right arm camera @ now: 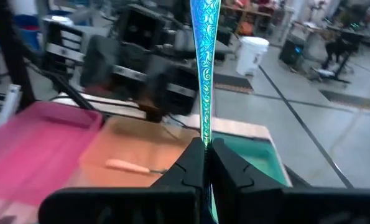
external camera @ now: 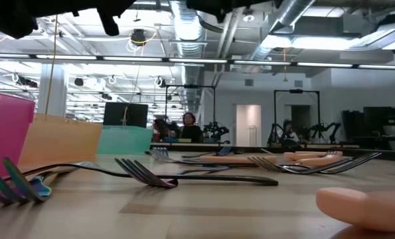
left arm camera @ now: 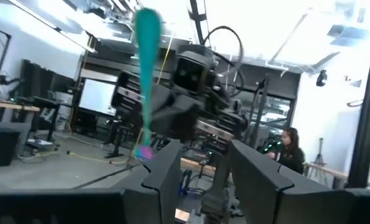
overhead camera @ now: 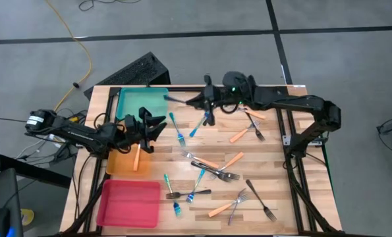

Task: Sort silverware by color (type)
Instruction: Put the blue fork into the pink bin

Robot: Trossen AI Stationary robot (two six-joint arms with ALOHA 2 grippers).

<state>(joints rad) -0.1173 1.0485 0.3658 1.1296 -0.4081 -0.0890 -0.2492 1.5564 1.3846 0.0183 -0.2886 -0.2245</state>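
Observation:
My right gripper [overhead camera: 201, 100] is at the table's far side, shut on a blue-teal fork [right arm camera: 204, 56] that sticks out toward the teal tray [overhead camera: 138, 104]. The fork also shows in the left wrist view [left arm camera: 148, 62]. My left gripper [overhead camera: 152, 125] is open and empty, above the border between the teal tray and the orange tray [overhead camera: 120, 164]. One orange fork [overhead camera: 137, 158] lies in the orange tray. Several blue, orange and dark forks lie scattered on the table, among them a blue one [overhead camera: 178, 131] and an orange one [overhead camera: 238, 135]. My right gripper pinches the blue-teal fork between its two fingers [right arm camera: 194, 163]. The patterned handle [right arm camera: 203, 93] runs straight out past the fingertips, in line with the fingers, toward the table's left. The fork is lifted clear of the table; the fingers hide the part they are on.
The pink tray [overhead camera: 130, 201] lies at the near left, in line with the orange and teal trays. More forks lie in the table's middle [overhead camera: 212, 172] and near right [overhead camera: 261, 201]. A black box lies beyond the far edge. People sit in the room behind [external camera: 187, 126].

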